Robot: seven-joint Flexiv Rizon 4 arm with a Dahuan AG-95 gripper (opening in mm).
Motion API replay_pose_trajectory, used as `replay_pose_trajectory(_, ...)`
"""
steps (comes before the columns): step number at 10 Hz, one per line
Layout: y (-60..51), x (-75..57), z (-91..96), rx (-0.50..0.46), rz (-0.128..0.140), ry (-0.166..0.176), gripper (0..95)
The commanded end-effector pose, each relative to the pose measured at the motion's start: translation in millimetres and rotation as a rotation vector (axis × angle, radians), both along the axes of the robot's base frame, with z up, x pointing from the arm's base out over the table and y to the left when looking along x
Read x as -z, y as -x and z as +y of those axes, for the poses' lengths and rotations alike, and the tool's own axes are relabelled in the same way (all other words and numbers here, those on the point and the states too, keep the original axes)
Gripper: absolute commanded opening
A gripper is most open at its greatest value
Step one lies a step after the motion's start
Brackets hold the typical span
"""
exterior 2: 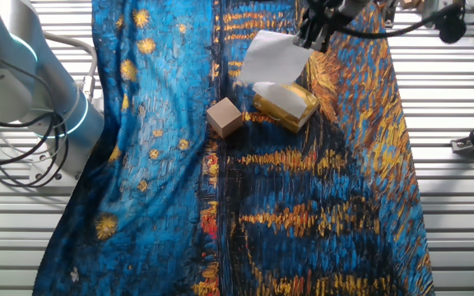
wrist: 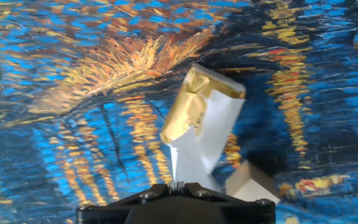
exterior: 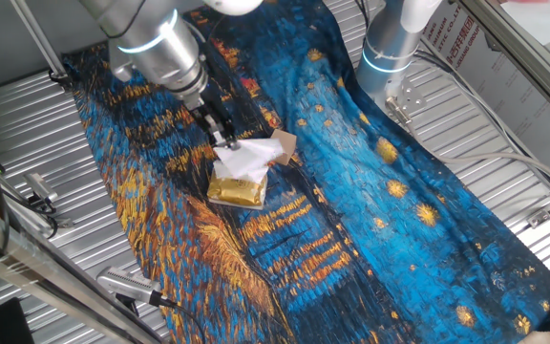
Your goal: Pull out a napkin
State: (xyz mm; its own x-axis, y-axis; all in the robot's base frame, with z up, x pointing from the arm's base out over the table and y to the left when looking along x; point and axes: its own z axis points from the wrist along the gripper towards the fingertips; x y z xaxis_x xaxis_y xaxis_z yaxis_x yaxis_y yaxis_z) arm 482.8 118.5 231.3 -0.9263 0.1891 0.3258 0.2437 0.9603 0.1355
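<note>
Napkin (exterior 2: 271, 56): white sheet, lifted above gold packet (exterior 2: 286, 107); top corner at fingertips, lower end drapes back to packet's white top. Whether lower end is free of the slot: cannot tell.
Napkin, hand view (wrist: 197, 146): runs from bottom-centre up toward 12 o'clock, over packet (wrist: 194, 106); narrows to a point right at gripper housing.
Napkin vs gripper (exterior: 220, 132): directly below and in line w/ fingers, touching at tips; in one fixed view sheet (exterior: 248, 158) spreads toward 4 o'clock from tips.
Gripper state: jaws narrow, pinched on napkin corner; tips themselves not visible in hand view.
Packet: flat on painted cloth (exterior 2: 327, 214), not lifted as far as visible.
Cube (exterior 2: 225, 117): tan, just beside packet at its 9 o'clock in other fixed view; apart from napkin.
Risk 1: tear. Cause: thin paper, small pinch area, drag at slot if pull is fast.
Risk 2: slip from pinch. Cause: corner-only grip.
Risk 3: packet lifts or slides w/ napkin. Cause: light packet, nothing holding it down.
Risk 4: second sheet follows. Cause: interleaved stack, judged likely.
</note>
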Motion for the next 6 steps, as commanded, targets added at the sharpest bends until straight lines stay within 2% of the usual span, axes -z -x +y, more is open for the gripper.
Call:
replay_pose_trajectory(1, -5.5, -2.7, 24.6, 0.0, 0.002, 0.02, 0.0)
replay_pose_trajectory(2, -5.6, -3.4, 39.0, 0.001, -0.001, 0.023, 0.0)
replay_pose_trajectory(3, -4.5, -2.9, 51.2, 0.001, -0.003, 0.04, 0.0)
replay_pose_trajectory(4, 0.2, 1.1, 70.7, 0.002, -0.009, 0.04, 0.0)
replay_pose_trajectory(6, 9.3, 7.2, 89.0, 0.006, -0.026, 0.033, 0.0)
